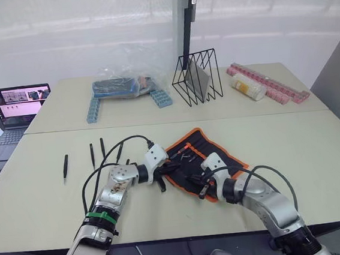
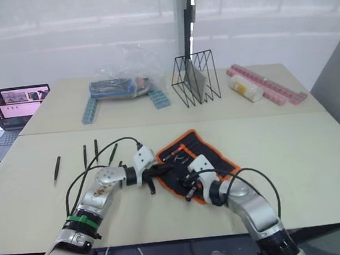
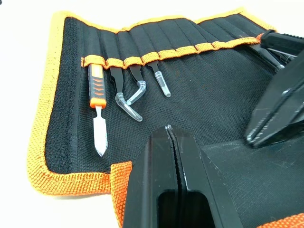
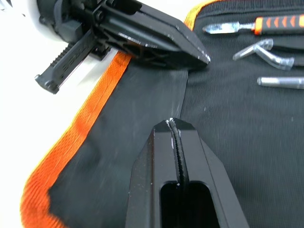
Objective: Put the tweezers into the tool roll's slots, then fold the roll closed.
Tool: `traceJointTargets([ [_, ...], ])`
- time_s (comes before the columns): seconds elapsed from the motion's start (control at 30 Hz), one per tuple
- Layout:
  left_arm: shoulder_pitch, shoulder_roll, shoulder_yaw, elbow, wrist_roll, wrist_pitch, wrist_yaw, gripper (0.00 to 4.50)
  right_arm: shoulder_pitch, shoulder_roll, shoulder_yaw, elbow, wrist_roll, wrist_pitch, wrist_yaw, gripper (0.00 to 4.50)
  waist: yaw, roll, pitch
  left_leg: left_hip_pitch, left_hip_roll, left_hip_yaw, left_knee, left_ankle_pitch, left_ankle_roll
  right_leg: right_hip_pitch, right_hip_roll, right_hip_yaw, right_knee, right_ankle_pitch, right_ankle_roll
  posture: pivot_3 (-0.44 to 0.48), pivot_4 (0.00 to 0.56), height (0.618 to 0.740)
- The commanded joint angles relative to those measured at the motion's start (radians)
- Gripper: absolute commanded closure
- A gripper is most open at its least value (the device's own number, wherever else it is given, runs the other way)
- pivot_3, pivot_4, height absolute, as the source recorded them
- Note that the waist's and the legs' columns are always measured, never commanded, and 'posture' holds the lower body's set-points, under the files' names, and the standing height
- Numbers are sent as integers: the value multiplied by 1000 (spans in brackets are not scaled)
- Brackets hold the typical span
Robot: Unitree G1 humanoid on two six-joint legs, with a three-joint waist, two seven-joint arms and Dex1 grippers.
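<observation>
While both grippers sit on the open tool roll (image 1: 204, 158), at least five tweezers (image 1: 92, 155) lie loose on the table (image 1: 317, 149), so the slotting step is in hand.

Both pincers press flat on the black fabric with fingers closed together and nothing between them: the left gripper (image 3: 172, 137) near the roll's left edge, the right gripper (image 4: 175, 127) near its front orange-trimmed edge, the two close together. Inside, the slots (image 3: 142, 59) already carry an orange-handled tool (image 3: 97, 102) and a few clear-tipped pieces. The loose tweezers lie in a spread row well left of the roll, the farthest one (image 1: 65, 166) apart from the rest. I judge the roll is being flattened or steadied; next, the left arm would need to lift off, open, and reach left for the nearest tweezer while the right holds the roll in place. Folding looks far off.
</observation>
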Motion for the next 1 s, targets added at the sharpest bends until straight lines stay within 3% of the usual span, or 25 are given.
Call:
traceJointTargets([
  [0.03, 35, 23, -25, 36, 50, 20, -1, 4474, 67, -43, 16, -6, -5, 81, 3, 4500, 0, 0, 0, 0, 0, 0, 0, 0, 0, 0, 0, 0, 0, 0, 0, 0, 150, 725],
  [0.53, 25, 19, -29, 51, 51, 11, 1, 4474, 212, -143, -52, -196, 67, 178, -20, 4500, 2, -2, -3, 0, 0, 0, -7, 0, 0, 2, 0, -1, -8, 0, 0, 0, 150, 725],
  [0.8, 12, 13, -20, 66, 47, -12, 12, 4474, 181, -113, -69, -209, 68, 104, -31, 4500, 2, -3, -4, 0, 0, -1, -7, 0, 0, 1, 0, -1, -9, 0, 0, 0, 150, 725],
  [1.0, -7, 26, 46, -53, -29, -2, -10, 4474, 104, -52, -171, -233, 138, 19, -18, 4500, 0, -2, 1, -2, 0, 0, -7, 0, 0, -1, 0, 0, -8, 0, 1, 0, 150, 725],
])
